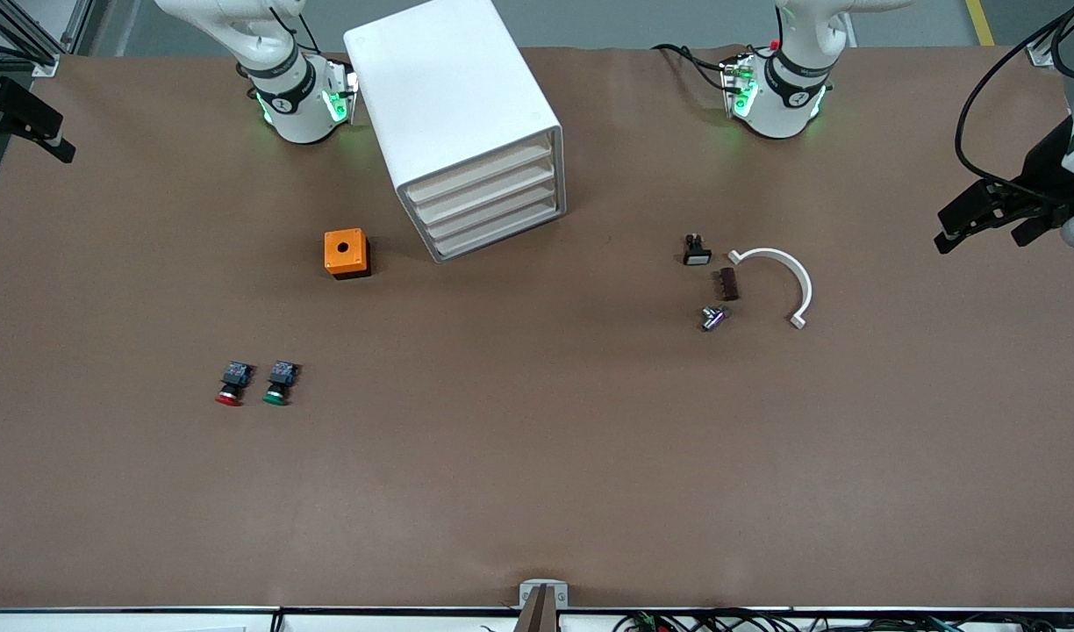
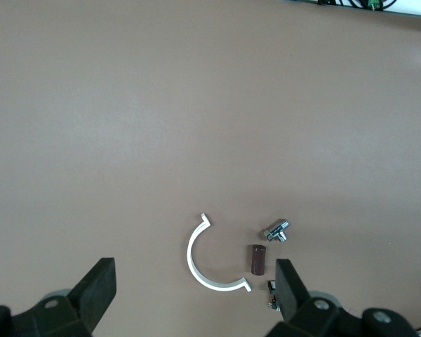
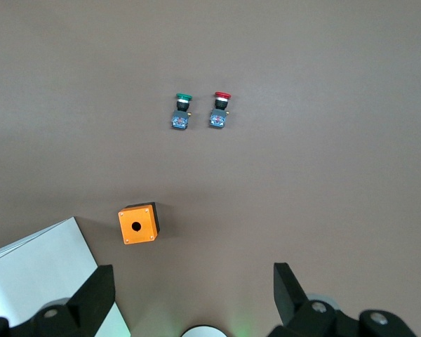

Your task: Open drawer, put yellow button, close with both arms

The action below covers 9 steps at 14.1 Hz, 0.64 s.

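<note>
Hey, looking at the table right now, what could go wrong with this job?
The yellow button isn't the only button here, so a gripper might wrongly take the red button or the green button, side by side toward the right arm's end. The cabinet sits skewed, so a straight pull on the drawer could drag it. The left gripper and right gripper wait open over the table's ends.

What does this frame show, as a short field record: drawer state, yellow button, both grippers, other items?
drawer: top drawer shut, as are the two below
yellow button: on the table near the cabinet
left gripper: open, empty, raised at the left arm's end of the table
right gripper: open, empty, raised at the right arm's end
other items: red button beside green button; white curved clip
</note>
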{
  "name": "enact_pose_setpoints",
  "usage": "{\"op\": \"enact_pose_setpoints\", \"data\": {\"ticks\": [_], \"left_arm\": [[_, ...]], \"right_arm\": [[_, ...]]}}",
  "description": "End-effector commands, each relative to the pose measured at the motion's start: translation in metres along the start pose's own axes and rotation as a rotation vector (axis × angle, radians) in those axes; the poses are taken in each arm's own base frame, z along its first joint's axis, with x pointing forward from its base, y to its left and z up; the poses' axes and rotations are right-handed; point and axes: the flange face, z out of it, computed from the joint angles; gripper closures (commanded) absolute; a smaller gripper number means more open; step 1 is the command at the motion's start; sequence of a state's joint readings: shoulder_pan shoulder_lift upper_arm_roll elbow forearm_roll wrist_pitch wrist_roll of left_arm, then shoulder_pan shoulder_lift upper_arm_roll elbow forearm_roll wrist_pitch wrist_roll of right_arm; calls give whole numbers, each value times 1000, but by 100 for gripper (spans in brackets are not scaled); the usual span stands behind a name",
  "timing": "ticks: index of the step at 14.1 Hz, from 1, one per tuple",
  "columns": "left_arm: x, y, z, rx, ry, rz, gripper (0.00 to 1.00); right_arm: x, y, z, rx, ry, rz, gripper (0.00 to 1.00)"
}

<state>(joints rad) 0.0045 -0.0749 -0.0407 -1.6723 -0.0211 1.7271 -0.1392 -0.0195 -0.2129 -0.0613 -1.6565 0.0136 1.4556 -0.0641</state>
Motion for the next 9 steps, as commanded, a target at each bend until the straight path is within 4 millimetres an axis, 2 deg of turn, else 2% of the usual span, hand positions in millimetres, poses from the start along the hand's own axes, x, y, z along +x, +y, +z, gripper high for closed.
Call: {"op": "enact_pose_setpoints", "data": {"ticks": [1, 3, 9], "left_arm": [[4, -1, -8, 17, 0, 9, 0], [0, 5, -10, 20, -23, 20, 0], [-5, 4, -6, 16, -76, 23, 0]], "right_arm": [[0, -3, -5, -2, -1, 6, 0], [0, -6, -4, -2, -6, 5, 0], [0, -9, -4, -2, -5, -3, 0]]}}
